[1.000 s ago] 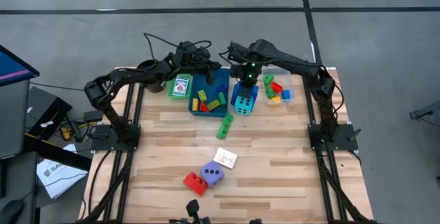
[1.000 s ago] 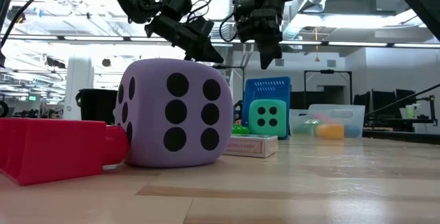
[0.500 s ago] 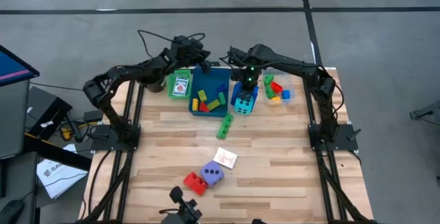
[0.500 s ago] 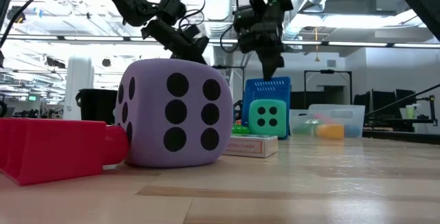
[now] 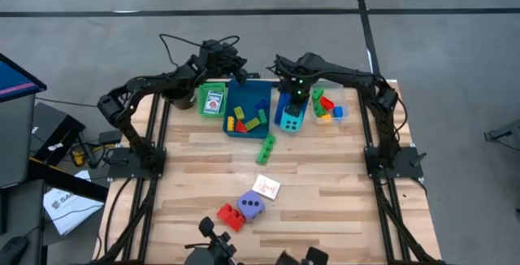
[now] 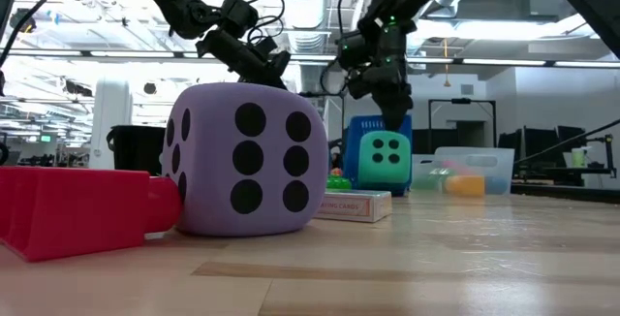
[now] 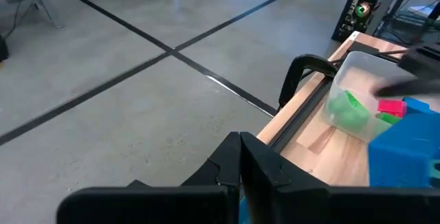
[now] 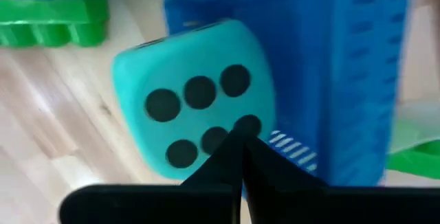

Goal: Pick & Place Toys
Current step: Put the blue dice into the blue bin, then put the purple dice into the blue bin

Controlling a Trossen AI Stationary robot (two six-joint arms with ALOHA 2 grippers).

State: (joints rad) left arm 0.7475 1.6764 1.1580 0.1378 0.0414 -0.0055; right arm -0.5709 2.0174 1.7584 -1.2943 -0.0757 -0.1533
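Right end effector (image 5: pixel 294 109) closed, empty, now lowered onto teal die (image 5: pixel 291 119); die nudged, tilted, touching blue tray (image 5: pixel 264 90). Judgement: pushing, not grasping. Left end effector (image 5: pixel 230 63) closed, withdrawn behind tray. Purple die (image 5: pixel 251 206), red brick (image 5: pixel 230 215), card (image 5: pixel 266 187) remain on bench (image 5: pixel 341 192), well apart from tray.

Along the far edge of the surface (image 5: pixel 325 175) stood a cup (image 5: pixel 175 99), then a tray (image 5: pixel 213 101) holding a card, a bin (image 5: pixel 248 109) of bricks, a dice cube (image 5: pixel 291 116) and a clear tray (image 5: pixel 329 105) of bricks, from left to right. One long brick (image 5: pixel 266 148) lay just before the bin. Near the front edge lay a card (image 5: pixel 266 187), with a second dice cube (image 5: pixel 250 206) and a brick (image 5: pixel 230 215) touching, left of it.
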